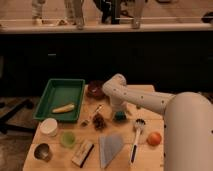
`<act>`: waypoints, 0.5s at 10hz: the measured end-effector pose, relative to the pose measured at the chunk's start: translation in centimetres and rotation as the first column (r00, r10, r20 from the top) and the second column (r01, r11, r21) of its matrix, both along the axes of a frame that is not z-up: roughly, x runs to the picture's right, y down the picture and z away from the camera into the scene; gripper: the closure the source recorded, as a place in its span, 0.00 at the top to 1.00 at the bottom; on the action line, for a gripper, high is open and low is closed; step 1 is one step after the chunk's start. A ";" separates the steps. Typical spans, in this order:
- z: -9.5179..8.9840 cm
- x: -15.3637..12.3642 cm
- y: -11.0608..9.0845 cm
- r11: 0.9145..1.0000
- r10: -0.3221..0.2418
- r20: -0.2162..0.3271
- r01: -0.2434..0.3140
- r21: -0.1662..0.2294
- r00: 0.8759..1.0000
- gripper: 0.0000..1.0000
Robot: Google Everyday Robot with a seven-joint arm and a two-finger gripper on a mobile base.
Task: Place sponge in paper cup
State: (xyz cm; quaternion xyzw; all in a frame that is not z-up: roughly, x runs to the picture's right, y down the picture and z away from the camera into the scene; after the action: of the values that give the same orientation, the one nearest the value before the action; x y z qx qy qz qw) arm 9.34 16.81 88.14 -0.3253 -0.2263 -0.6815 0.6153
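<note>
The sponge (120, 118) lies flat on the wooden table (60, 162), near its middle. The gripper (119, 111) hangs straight over it with its jaws spread wide, hiding the pad's far edge, so its long axis cannot be told. A dark clump (99, 121) sits just left of the sponge, a white-handled brush (136, 138) to its right, and a grey-blue cloth (110, 147) nearer the camera. The paper cup (48, 126) stands upright, well apart to the left, beside a green cup (68, 138) and below a green tray (60, 95).
</note>
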 end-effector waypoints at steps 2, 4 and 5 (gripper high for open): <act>0.4 -0.6 -0.1 1.000 0.000 0.017 0.001 -0.020 1.000 0.80; 1.0 -0.9 0.1 0.999 -0.001 0.036 0.003 -0.045 0.999 0.80; 1.2 -1.2 0.0 0.999 -0.003 0.048 0.005 -0.054 0.999 0.80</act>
State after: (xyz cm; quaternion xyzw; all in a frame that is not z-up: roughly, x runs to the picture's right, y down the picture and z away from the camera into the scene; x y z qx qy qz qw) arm 8.17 16.82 89.37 -0.3258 -0.2585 -0.6840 0.5993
